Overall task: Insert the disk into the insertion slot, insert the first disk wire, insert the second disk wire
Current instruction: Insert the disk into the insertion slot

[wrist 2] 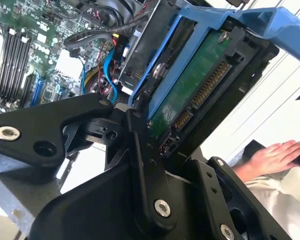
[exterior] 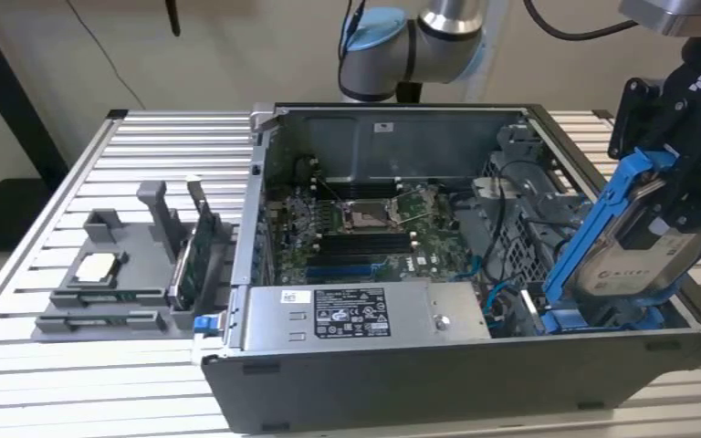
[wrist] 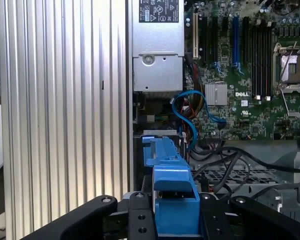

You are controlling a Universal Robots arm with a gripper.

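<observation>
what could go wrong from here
1. The disk, held tilted by the gripper, might jam at the insertion slot.
2. The blue cable loops near the slot and might get pinched.
3. A person's hand shows past the gripper in the second wrist view and may be struck.

Soft, even room light fills the exterior view, though the dark-grey metal computer case [exterior: 448, 383] is shadowed inside. In the first wrist view the ribbed silver aluminium table [wrist: 65, 100] carries a pale glare streak. In the second wrist view the background beside the blue-framed silver-grey disk [wrist 2: 190, 95] burns out white.
</observation>
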